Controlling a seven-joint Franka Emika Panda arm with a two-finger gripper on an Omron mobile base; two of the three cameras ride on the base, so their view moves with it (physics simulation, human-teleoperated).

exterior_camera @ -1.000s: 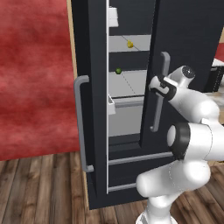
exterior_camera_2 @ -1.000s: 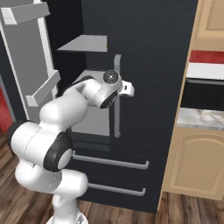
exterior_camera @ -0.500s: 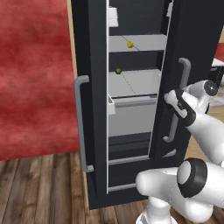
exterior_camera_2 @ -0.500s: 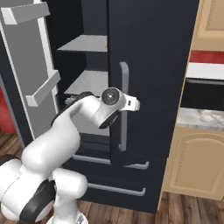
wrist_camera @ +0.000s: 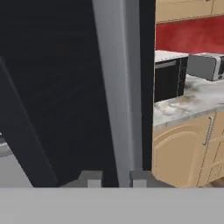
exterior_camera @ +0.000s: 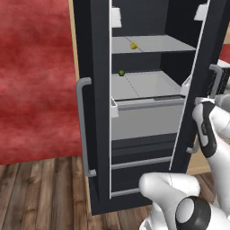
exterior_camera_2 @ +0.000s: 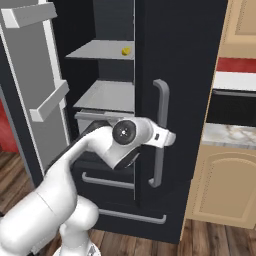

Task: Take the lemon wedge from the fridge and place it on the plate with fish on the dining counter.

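Observation:
The fridge (exterior_camera: pixel 94 112) is tall and black, and its right door (exterior_camera_2: pixel 185 75) stands partly open. On the upper pale grey shelf lies the tiny yellow lemon wedge (exterior_camera: pixel 133 45), which the right base view also catches (exterior_camera_2: pixel 126 51). My gripper (exterior_camera_2: pixel 167 137) is at the right door's long grey bar handle (exterior_camera_2: pixel 161 130), far below and to the right of the wedge. In the hand view the handle (wrist_camera: pixel 118 87) runs down between my fingertips (wrist_camera: pixel 89 177), and the gripper (wrist_camera: pixel 114 178) is open around it. The plate with fish and the dining counter are out of view.
A small green ball (exterior_camera: pixel 121 72) sits on the middle shelf above a grey drawer (exterior_camera: pixel 148 119). The left door (exterior_camera_2: pixel 35 95) hangs wide open with bins. A red wall (exterior_camera: pixel 36 76) is on the left. Beige cabinets under a marble top (exterior_camera_2: pixel 230 135) and a microwave (wrist_camera: pixel 205 65) stand to the right.
The right door has swung further open with my gripper on its handle, and the arm has moved right with it. The gap onto the shelves is wider.

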